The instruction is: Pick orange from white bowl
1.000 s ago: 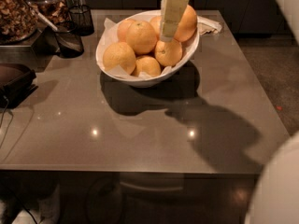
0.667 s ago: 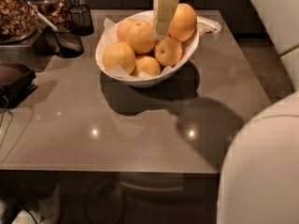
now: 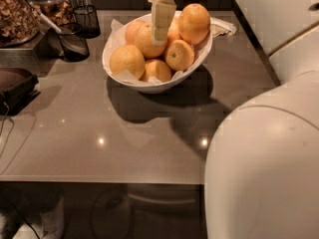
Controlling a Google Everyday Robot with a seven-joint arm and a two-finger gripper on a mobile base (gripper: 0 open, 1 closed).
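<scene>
Evidently I was in the approach step, with nothing lifted yet. My claw (image 3: 162, 33) hung above the white bowl (image 3: 160, 87), its pale tip in front of the orange (image 3: 142, 45) I meant to take, the large round one in the middle of the pile. The claw was open; I could not tell whether it touched the fruit. The bowl stood on the counter (image 3: 124, 148) toward its far edge, and the orange lay inside it among the others, beside the tall oval orange (image 3: 195, 23) and above a smaller orange (image 3: 179, 55). I judged that the next move called for a straight descent onto that round fruit, then a firm close without nudging its neighbours. Compared with a second earlier, the claw had shifted across the bowl, away from the tall oval orange and over the round one, and my arm's white shell (image 3: 264, 173) filled more of the near corner; the fruit had not moved.
</scene>
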